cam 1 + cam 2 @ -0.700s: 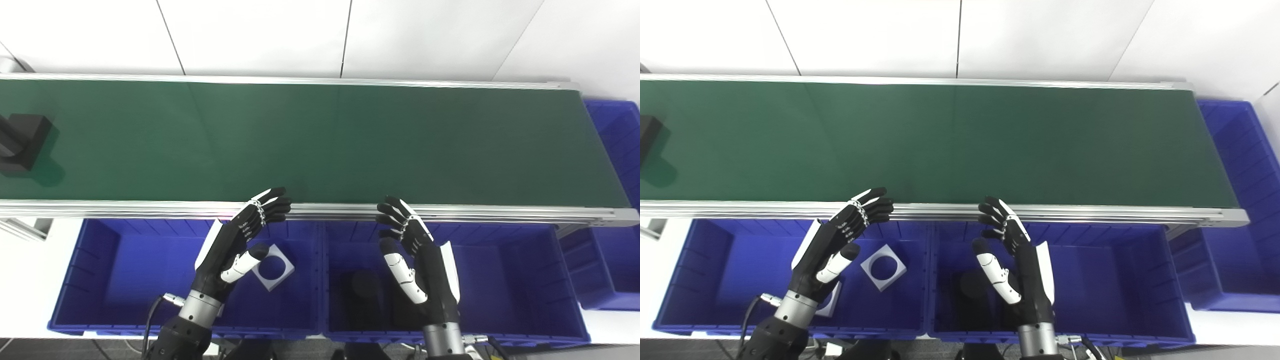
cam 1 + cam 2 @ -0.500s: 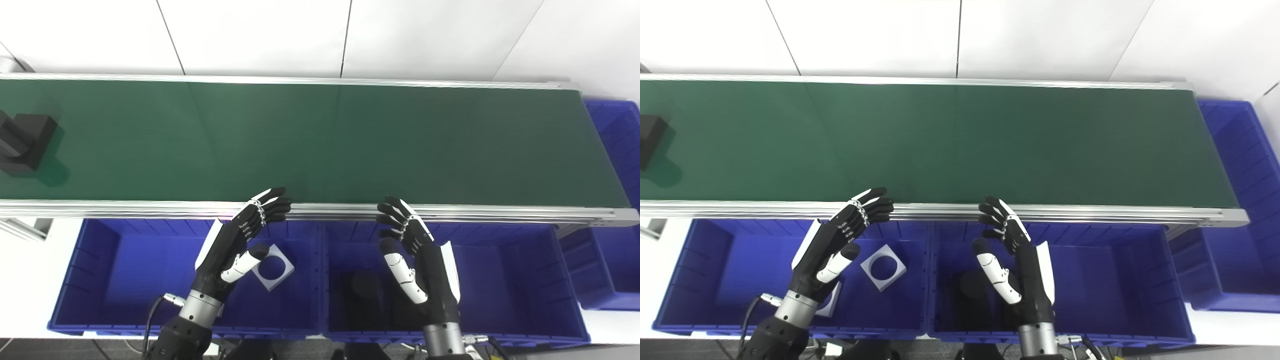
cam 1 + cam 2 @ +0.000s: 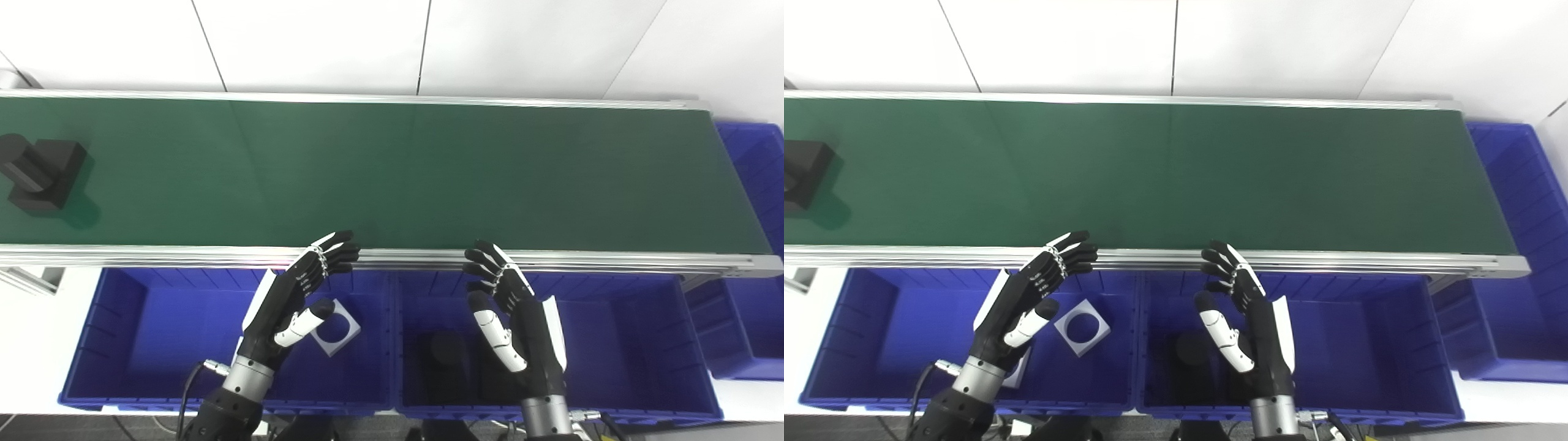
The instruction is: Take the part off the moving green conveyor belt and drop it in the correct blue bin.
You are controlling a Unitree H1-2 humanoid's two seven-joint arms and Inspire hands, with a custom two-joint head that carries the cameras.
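Note:
A black part [image 3: 40, 173], a block with a cylinder on it, rides the green conveyor belt [image 3: 392, 171] at its far left end; in the right eye view [image 3: 802, 174] it is cut by the picture's edge. My left hand [image 3: 294, 300] is open and empty, held over the left blue bin [image 3: 153, 331], fingertips near the belt's front rail. My right hand [image 3: 511, 312] is open and empty over the middle blue bin [image 3: 612, 343]. Both hands are far from the part.
A grey square plate with a round hole [image 3: 335, 327] lies in the left bin, a second one [image 3: 1017, 370] partly under my left wrist. Black parts [image 3: 447, 355] lie in the middle bin. A third blue bin [image 3: 750, 245] stands at the belt's right end. An aluminium rail [image 3: 392, 257] fronts the belt.
The black part has travelled right along the belt, further into view. Both hands have barely moved and stayed open.

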